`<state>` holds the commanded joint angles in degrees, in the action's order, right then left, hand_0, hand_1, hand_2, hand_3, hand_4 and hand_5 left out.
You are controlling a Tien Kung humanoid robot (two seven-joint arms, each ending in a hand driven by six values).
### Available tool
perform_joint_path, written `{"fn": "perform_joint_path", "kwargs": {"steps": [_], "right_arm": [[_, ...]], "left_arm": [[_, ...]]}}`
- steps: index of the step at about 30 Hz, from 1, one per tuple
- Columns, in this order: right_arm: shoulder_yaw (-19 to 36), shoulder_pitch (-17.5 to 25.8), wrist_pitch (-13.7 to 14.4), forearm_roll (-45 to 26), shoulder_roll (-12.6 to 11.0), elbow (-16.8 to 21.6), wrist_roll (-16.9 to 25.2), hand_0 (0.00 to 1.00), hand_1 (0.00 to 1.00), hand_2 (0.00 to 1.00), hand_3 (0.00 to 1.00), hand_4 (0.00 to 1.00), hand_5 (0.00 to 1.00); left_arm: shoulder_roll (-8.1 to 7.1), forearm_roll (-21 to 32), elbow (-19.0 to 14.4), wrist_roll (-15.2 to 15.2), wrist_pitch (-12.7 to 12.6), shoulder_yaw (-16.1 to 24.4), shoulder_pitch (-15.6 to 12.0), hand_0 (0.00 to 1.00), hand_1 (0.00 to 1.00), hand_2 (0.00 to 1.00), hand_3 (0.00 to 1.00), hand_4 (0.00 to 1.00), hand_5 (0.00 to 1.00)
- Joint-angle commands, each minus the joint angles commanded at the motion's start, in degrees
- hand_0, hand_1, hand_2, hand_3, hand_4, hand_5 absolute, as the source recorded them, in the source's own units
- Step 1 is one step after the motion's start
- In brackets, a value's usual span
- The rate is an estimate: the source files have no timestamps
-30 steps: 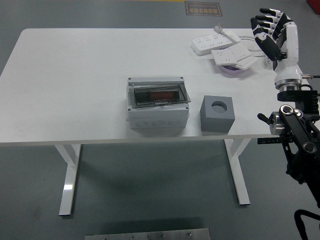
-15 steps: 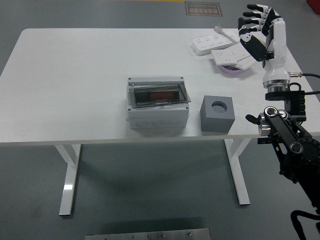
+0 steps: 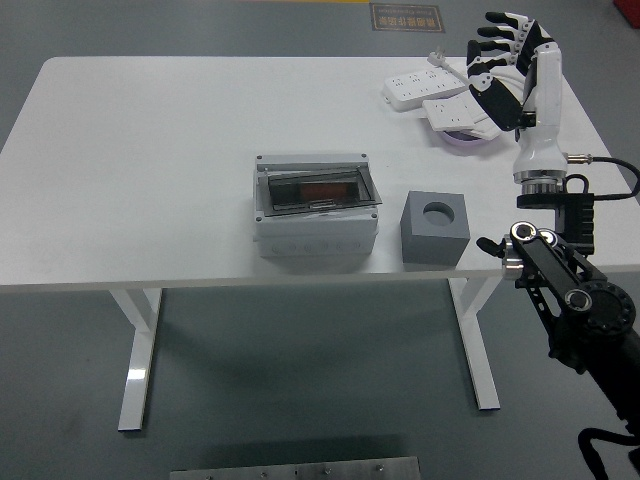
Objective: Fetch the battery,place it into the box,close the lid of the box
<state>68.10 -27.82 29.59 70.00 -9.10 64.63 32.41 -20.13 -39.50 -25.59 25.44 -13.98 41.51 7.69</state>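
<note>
A grey electrical box (image 3: 316,228) stands at the table's middle near the front edge. Its smoked see-through lid (image 3: 319,189) lies over the top, and something reddish shows through it. To its right sits a grey block (image 3: 435,228) with a round hole in its top; I cannot make out a battery in it. My right hand (image 3: 497,68) is raised upright over the table's right side, above and behind the block. Its fingers are spread and hold nothing. The left arm is out of view.
Two white power strips (image 3: 432,85) lie at the back right, beside a purple dish (image 3: 466,141) partly under a white strip. My black right forearm (image 3: 560,290) hangs beyond the white table's (image 3: 140,150) right front corner.
My right arm has swung left, bringing the raised open hand from over the table's back right corner to over the power strips and dish. Nothing on the table moved.
</note>
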Motion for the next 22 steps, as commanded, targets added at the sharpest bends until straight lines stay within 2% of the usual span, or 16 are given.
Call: {"fn": "perform_joint_path", "kwargs": {"steps": [9,16,22], "right_arm": [[-0.09,1.40,0.56,-3.16,1.37,-0.53,0.79,0.394,0.491,0.547,0.630,0.652,0.256],[-2.05,1.04,1.46,-4.05,2.17,-4.51,1.39,0.363,0.483,0.545,0.627,0.651,0.255],[-2.67,1.28,0.54,-5.67,2.39,-6.18,1.52,0.369,0.487,0.547,0.627,0.642,0.255]], "left_arm": [[0.38,-0.36,0.04,0.21,0.26,0.21,-0.19,0.678,0.744,0.645,0.568,0.555,0.180],[0.66,-0.40,0.11,0.19,0.42,0.26,-0.02,0.678,0.744,0.644,0.567,0.555,0.181],[0.69,-0.31,0.11,0.16,0.40,0.24,0.04,0.677,0.744,0.644,0.567,0.554,0.181]]}}
